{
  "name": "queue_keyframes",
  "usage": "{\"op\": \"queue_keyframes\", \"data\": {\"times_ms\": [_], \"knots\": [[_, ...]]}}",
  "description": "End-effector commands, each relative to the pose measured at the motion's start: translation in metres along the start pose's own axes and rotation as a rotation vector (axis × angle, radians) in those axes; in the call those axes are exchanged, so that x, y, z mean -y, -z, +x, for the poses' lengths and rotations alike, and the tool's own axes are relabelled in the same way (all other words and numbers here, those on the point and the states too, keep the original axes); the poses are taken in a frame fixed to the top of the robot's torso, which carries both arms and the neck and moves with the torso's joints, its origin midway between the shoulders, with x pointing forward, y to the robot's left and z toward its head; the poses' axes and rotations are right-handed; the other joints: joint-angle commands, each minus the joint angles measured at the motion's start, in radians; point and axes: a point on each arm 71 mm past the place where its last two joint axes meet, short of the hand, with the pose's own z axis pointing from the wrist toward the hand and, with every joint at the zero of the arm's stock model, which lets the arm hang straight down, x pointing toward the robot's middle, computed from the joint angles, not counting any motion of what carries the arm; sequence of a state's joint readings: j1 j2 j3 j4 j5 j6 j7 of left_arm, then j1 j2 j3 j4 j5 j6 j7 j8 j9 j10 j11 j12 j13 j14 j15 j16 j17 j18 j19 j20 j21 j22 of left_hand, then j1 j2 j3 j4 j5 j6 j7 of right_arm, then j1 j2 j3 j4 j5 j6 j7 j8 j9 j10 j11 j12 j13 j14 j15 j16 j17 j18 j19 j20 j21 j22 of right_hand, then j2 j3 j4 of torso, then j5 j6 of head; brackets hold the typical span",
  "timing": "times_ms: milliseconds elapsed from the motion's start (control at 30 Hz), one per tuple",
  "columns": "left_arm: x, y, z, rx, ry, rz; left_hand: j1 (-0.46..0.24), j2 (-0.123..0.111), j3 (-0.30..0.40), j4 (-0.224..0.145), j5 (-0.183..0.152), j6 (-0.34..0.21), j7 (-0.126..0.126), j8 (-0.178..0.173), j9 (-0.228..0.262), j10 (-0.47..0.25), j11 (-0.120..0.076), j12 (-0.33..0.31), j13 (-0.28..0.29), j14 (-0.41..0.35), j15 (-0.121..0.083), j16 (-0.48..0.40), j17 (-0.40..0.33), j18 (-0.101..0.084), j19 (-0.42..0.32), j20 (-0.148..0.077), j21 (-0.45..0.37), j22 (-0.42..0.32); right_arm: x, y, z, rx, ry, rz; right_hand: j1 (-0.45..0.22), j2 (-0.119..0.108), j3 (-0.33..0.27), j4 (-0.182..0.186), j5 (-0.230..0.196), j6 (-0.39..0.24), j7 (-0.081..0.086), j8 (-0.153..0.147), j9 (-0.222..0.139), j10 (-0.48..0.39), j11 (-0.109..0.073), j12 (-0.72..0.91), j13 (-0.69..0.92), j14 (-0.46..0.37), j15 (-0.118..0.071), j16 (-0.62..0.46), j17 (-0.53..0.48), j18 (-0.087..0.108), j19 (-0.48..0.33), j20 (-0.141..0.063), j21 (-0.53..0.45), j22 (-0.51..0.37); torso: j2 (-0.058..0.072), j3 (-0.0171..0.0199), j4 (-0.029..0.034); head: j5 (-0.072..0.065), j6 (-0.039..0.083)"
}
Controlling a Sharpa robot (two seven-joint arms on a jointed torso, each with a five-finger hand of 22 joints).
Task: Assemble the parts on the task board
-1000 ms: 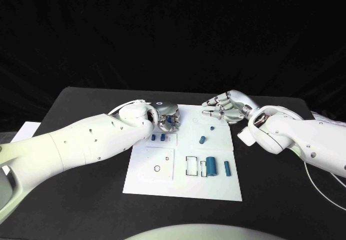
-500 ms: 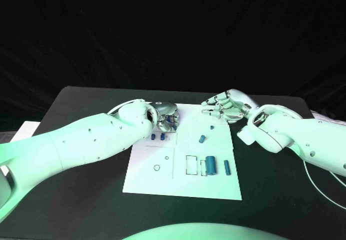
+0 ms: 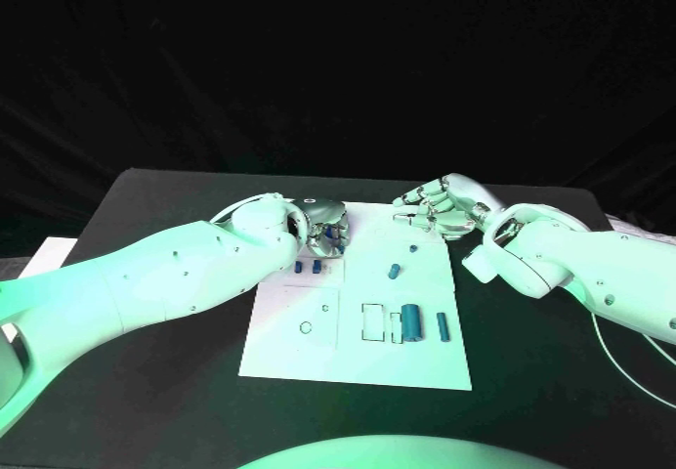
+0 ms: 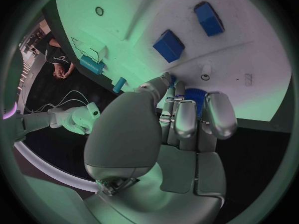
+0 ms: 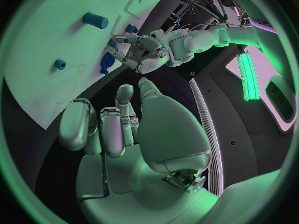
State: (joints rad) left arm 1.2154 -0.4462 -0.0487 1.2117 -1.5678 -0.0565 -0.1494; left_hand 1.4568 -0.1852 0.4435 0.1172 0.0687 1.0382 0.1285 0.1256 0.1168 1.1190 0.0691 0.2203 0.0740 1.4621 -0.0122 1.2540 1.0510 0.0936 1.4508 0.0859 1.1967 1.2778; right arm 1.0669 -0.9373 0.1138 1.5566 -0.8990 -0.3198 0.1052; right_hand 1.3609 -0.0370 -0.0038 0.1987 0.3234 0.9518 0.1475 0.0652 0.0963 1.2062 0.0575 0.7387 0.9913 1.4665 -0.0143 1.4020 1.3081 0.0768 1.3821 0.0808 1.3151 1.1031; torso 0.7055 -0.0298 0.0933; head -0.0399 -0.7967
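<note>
Left robot hand (image 3: 327,229) grips a blue part (image 4: 194,95); its pointing is hidden. Right robot hand (image 3: 441,209) stays curled, empty. Nothing moved.

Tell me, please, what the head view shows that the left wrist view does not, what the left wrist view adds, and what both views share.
Head view, not the left wrist view: the robot's white left arm.
Left wrist view, not the head view: a small round hole in the board, and, seen plainly, the small blue part gripped in the fingers of the silver left hand.
Both: the board, the left hand, the silver right hand, and two square blue blocks.
</note>
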Motion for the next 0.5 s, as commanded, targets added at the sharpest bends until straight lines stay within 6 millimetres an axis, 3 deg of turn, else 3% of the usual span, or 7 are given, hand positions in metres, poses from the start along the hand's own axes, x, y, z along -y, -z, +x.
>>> {"op": "queue_keyframes", "data": {"times_ms": [33,500], "knots": [[0.0005,-0.0011,0.0096,-0.039,-0.005,-0.006,0.007,0.014,0.012,-0.004,-0.002,0.01,0.001,-0.004,-0.001,0.011,-0.001,-0.002,0.001,0.018,-0.005,0.006,-0.002,-0.011,0.008,-0.001,0.007,0.003,-0.0013,-0.0002,0.0021,-0.015,-0.001,-0.01,-0.003,0.007,-0.003,-0.001,0.004,0.007,0.0,0.004,0.001,-0.006,-0.001,-0.001,-0.001,0.053,-0.007,-0.004,0.054,0.015,-0.004,0.0,-0.004,-0.001,0.0,-0.0004,-0.0002,0.0,-0.001],[0.0011,-0.0026,0.0158,-0.048,0.001,0.006,0.01,0.033,0.056,-0.033,-0.003,0.074,-0.004,0.007,0.003,0.082,-0.012,-0.024,0.005,0.018,-0.013,0.009,-0.014,-0.013,0.009,-0.008,0.016,0.016,-0.0016,-0.0002,0.0024,-0.018,-0.001,-0.011,-0.004,0.009,-0.003,0.0,0.004,0.008,-0.001,0.004,0.002,0.0,-0.001,0.009,0.005,0.053,-0.007,-0.004,0.055,0.015,-0.004,0.0,-0.004,0.001,-0.001,0.0002,0.0004,-0.004,-0.004]]}}
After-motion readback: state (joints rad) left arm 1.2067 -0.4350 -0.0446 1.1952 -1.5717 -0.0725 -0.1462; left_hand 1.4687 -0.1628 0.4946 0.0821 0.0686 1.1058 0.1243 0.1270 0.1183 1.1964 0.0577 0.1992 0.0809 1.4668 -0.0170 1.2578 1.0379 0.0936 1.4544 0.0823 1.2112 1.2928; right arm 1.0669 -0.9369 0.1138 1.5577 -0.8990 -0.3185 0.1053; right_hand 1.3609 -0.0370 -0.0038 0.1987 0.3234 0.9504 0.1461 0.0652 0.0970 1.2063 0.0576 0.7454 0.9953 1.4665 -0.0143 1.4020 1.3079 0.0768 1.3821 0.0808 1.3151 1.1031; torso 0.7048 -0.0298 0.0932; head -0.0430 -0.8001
